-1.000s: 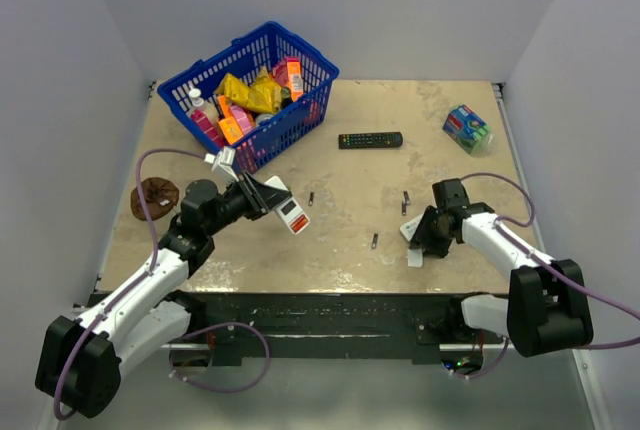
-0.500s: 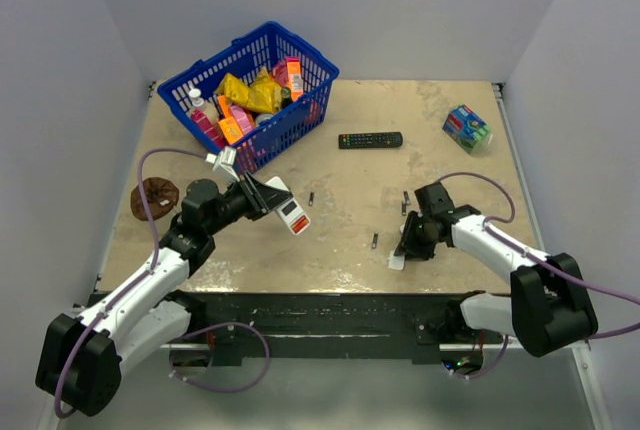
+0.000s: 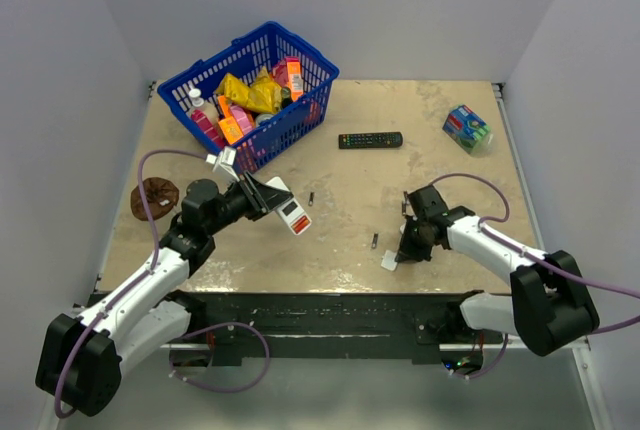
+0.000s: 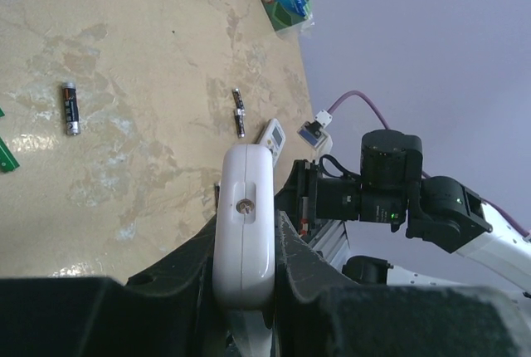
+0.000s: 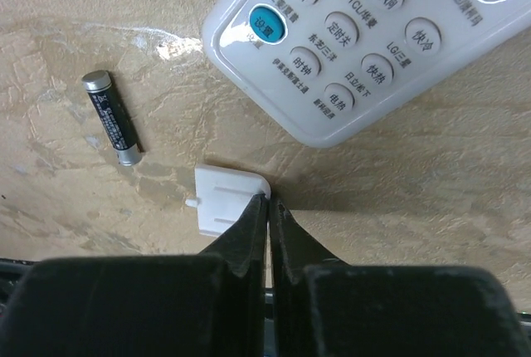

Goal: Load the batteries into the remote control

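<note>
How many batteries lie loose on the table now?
4. One battery lies centrally, right of the remote control held by the left pincer; one lies nearer the front edge, left of the right pincer; two lie beside the right arm. Others may be hidden.

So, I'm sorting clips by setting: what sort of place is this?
Likely a robot lab test cell, not a home: blank walls box in the table, two arms are bolted to its near edge, and the basket and batteries look staged.
</note>
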`<state>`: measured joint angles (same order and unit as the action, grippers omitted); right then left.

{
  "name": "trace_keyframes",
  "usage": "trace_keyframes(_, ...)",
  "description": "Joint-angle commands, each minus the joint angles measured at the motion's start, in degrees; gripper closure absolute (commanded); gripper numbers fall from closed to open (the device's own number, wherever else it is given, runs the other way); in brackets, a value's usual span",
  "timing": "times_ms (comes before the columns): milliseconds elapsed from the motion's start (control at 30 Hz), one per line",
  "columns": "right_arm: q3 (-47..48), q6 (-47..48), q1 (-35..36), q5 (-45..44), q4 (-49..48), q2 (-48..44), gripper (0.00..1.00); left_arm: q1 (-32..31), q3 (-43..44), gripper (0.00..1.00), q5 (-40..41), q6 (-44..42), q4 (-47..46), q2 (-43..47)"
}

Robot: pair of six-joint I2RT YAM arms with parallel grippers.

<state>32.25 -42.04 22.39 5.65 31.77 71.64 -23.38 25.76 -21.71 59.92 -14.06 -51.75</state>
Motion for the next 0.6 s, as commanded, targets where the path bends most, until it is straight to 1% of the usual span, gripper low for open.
trace_keyframes(0, -0.61, -1.20, 1.25, -2.40, 2.24, -0.70, 1.00, 0.26, 1.14, 1.00, -1.40, 3.35, -3.25, -0.46)
trace_keyframes(133, 2.46, 0.28, 2.92, -5.12, 5.84, -3.34, 1.00, 0.26, 2.01, 1.00, -1.14, 5.82, -2.81, -1.78)
trace_keyframes(233, 8.42, 2.74, 5.55, -8.89, 9.97, -5.10, 1.00, 0.26, 3.76, 1.00, -1.31, 8.01, -2.02, -3.44)
trace_keyframes(300, 14.66, 4.42, 8.71, -12.92, 11.81, -5.80, 1.00, 0.26, 5.09, 1.00, -1.93, 8.98, -0.88, -5.20)
trace_keyframes(400, 24.24, 9.07, 14.24, -18.03, 12.09, -5.20, 1.00, 0.26, 7.72, 1.00, -2.89, 11.44, 0.00, -7.75)
trace_keyframes(433, 26.53, 12.04, 15.74, -21.96, 11.65, -5.02, 1.00, 0.26, 8.60, 1.00, -3.42, 12.40, -0.08, -8.28)
trace_keyframes(467, 30.55, 14.07, 18.62, -23.74, 10.95, -4.58, 1.00, 0.26, 8.95, 1.00, -4.03, 14.33, -0.61, -9.41)
trace_keyframes(500, 32.33, 16.09, 20.13, -25.58, 9.12, -4.05, 1.00, 0.26, 9.31, 1.00, -4.47, 15.48, -1.05, -9.95)
trace_keyframes(533, 33.92, 20.55, 21.71, -29.86, 7.97, -3.79, 1.00, 0.26, 9.92, 1.00, -4.91, 16.45, -1.49, -11.00)
trace_keyframes(567, 36.45, 23.12, 24.60, -31.73, 6.57, -3.44, 1.00, 0.26, 10.36, 1.00, -5.53, 18.54, -1.84, -11.44)
